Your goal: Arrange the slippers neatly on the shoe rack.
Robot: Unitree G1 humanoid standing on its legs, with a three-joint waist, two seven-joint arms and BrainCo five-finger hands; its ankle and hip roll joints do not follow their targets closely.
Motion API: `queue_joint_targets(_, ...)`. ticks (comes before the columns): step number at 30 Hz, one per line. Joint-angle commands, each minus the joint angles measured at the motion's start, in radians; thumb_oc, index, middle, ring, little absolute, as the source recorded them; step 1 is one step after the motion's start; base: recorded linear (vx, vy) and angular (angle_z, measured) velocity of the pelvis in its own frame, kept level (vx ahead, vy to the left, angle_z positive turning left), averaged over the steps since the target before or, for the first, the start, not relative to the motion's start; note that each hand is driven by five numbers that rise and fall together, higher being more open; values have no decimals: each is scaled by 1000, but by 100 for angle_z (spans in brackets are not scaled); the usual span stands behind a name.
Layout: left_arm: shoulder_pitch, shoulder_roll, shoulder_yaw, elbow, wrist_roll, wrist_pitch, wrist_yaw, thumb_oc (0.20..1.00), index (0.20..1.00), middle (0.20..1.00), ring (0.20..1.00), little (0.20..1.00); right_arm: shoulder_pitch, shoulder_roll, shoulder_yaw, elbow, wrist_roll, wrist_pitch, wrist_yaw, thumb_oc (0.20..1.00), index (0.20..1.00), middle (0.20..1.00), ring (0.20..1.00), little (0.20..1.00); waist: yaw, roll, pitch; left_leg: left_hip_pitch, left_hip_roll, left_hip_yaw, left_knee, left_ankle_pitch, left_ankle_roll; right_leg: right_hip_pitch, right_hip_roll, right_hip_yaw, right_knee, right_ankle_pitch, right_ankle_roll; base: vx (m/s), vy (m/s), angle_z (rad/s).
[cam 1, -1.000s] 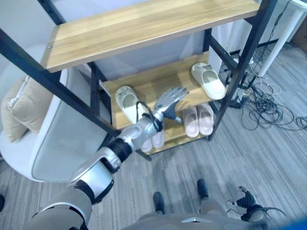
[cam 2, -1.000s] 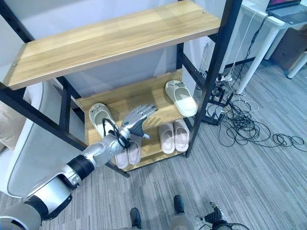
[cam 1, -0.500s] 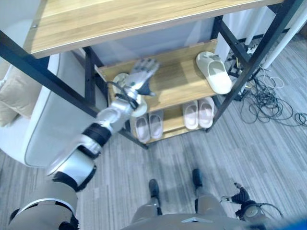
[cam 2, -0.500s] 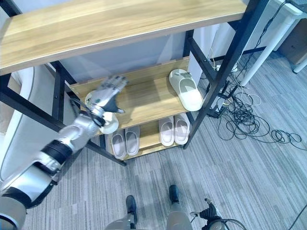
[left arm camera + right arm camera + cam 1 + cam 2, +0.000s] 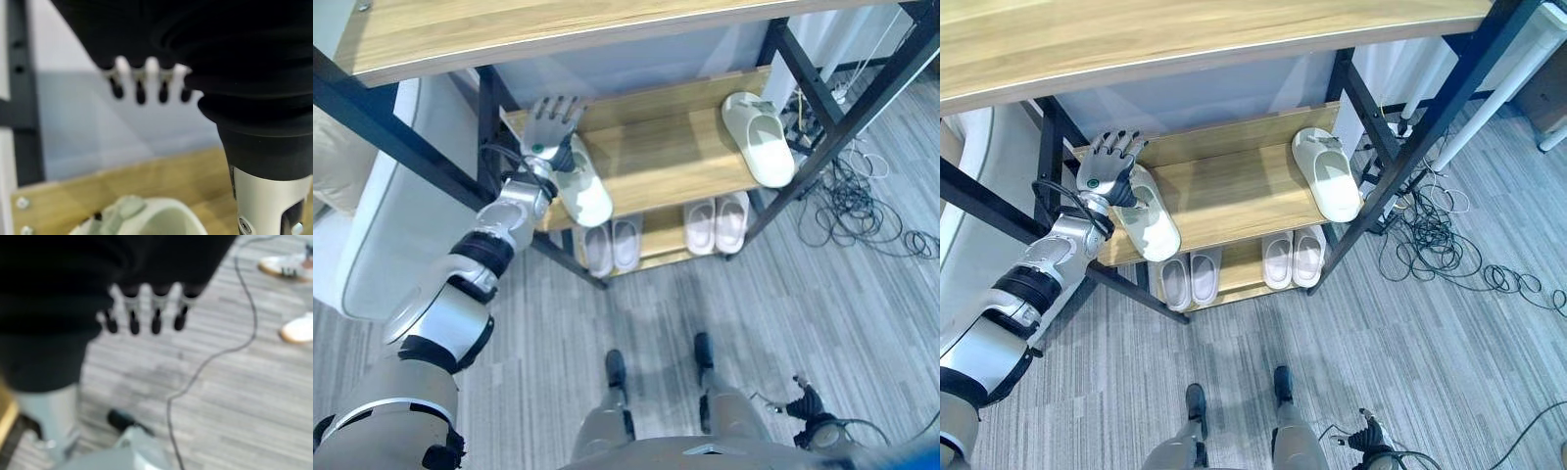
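Observation:
My left hand (image 5: pixel 548 122) is open, fingers spread, at the left end of the rack's middle shelf (image 5: pixel 675 171). It hovers over the heel of a pale green slipper (image 5: pixel 584 184). That slipper lies slanted, its toe reaching the shelf's front edge. In the left wrist view the slipper (image 5: pixel 142 219) sits just below the straight fingers (image 5: pixel 139 81); I cannot tell whether they touch it. A second pale green slipper (image 5: pixel 1327 174) lies at the shelf's right end. My right hand (image 5: pixel 142 313) hangs open low above the floor.
Two pairs of pale pink slippers (image 5: pixel 612 245) (image 5: pixel 718 223) sit on the bottom shelf. The top shelf (image 5: pixel 509 29) overhangs the rack. A grey sofa (image 5: pixel 382 245) stands at the left and loose cables (image 5: pixel 862 206) lie at the right. A person's white shoes (image 5: pixel 288 264) are nearby.
My left hand has swung left along the middle shelf, from its centre to over the left slipper. The head camera has shifted, so the rack sits higher in view.

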Motion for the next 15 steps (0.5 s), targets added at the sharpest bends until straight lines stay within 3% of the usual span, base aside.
queue_joint_targets(1,-161,27,2,70,-15,18,62,1000,1000,1000,1000,1000,-39,-31,34,-24,36,-17,-25,1000,1000,1000,1000,1000,13,29,62,-59,-5,-48,13,-11,-6,-87,-33,-8,143,-97,61,0,0,0)
queue_joint_targets(11,-212,2,-45,69,29,32,47,1000,1000,1000,1000,1000,-24,-48,32,-60,52,-38,-29,1000,1000,1000,1000,1000,26,26,83,-72,-10,-62,13,-10,-2,-89,-35,-29,139,-97,64,1,-2,1)
queue_joint_targets(15,-243,-36,-60,161,17,42,50,1000,1000,1000,1000,1000,-14,-44,33,-66,43,-35,-42,1000,1000,1000,1000,1000,20,26,84,-75,-9,-63,13,-9,-4,-89,-36,-34,135,-96,65,8,5,10)
